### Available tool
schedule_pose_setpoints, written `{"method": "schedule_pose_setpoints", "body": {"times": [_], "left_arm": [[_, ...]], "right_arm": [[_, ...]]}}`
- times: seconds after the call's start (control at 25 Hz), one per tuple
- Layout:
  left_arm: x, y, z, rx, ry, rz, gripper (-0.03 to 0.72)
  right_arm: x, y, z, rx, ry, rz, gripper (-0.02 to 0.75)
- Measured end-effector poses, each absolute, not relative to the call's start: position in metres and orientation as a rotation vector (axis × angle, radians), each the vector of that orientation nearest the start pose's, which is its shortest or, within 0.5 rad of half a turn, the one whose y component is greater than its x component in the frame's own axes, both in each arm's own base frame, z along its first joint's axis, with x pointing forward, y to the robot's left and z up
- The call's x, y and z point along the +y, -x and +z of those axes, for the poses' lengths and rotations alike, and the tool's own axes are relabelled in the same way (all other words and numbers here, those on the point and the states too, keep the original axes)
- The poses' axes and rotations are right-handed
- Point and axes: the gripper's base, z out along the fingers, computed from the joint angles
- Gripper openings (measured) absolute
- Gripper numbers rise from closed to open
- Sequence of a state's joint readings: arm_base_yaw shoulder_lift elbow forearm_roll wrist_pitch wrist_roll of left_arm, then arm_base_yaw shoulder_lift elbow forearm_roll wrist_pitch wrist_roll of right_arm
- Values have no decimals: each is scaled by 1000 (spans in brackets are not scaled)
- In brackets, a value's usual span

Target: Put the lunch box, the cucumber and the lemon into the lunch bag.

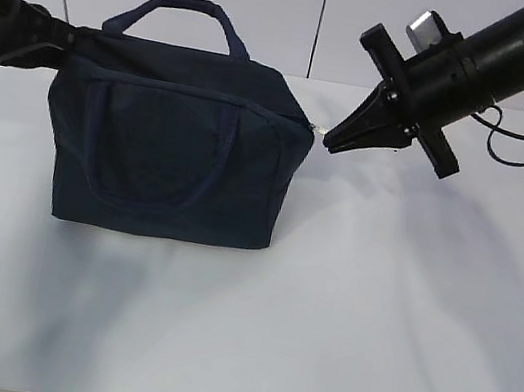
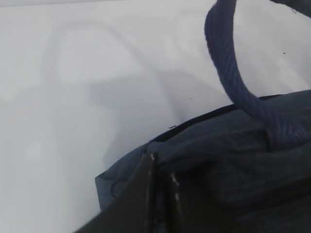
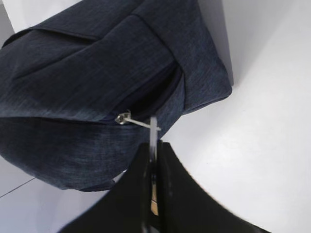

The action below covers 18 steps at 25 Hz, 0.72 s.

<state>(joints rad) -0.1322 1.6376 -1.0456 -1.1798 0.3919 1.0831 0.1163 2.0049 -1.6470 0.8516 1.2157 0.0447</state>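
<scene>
One bag [image 1: 174, 145] stands on the white table [image 1: 371, 327], left of centre, boxy and dark navy, its cloth coarse and heathered, and I can read no label or writing on it. It has two loop handles: one [image 1: 181, 9] of thick twisted weave arches up over the top at the back, the other lies flat against the front face. My left gripper [image 2: 154, 167] sits at the bag's left top corner with its jaws pressed together on a fold of the fabric there, next to the dark zipper line. On the right end of the bag the zipper slider is metal, and a thin silver ring pull [image 3: 143, 124] stretches from it. My right gripper [image 3: 153, 145] is closed tight on that pull, its black tapered fingers meeting at the tip just beside the bag's right top corner
</scene>
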Motion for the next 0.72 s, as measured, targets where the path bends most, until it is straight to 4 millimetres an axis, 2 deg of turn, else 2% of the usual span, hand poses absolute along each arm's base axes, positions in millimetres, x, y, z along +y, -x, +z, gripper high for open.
{"method": "schedule_pose_setpoints", "body": {"times": [0.24,0.36,0.48,0.6,0.72], "left_arm": [[-79,-346,248,2219,-279,-530,-13],[-80,-346,248,2219,-298,-534,25],[-79,-345,249,2206,-371,-522,151],[-79,-343,256,2173,-420,-501,340],[-79,-339,265,2130,-501,-474,421]], "right_arm": [[111,-407,253,2856,-259,1225,5],[111,-407,253,2854,-244,1221,5],[109,-407,252,2858,-231,1205,5],[108,-407,252,2860,-219,1191,5],[107,-407,252,2861,-213,1181,5]]}}
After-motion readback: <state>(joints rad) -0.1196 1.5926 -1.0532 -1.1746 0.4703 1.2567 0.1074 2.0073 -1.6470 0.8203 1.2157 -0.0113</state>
